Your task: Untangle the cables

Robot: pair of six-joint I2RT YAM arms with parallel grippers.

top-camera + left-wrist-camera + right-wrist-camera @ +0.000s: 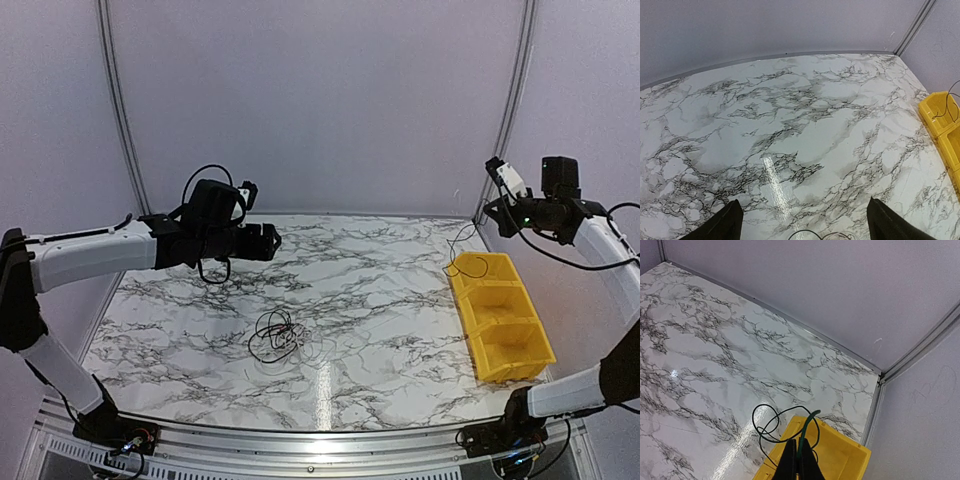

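Note:
A tangle of thin black and pale cables [276, 335] lies on the marble table, left of centre. Its top loops show at the bottom edge of the left wrist view [812, 234]. My left gripper [268, 241] hovers above the table behind the tangle, open and empty, its fingers wide apart [803, 205]. My right gripper [495, 216] is raised at the far right and shut [800, 452] on a green wire [809, 426]. Thin black loops [766, 422] hang from it over the back end of the yellow bin [842, 456]; they also show in the top view [467, 262].
The yellow bin [503, 322], with three compartments, stands along the table's right side. Grey walls with metal posts close the back and sides. A metal rail [320, 440] runs along the near edge between the arm bases.

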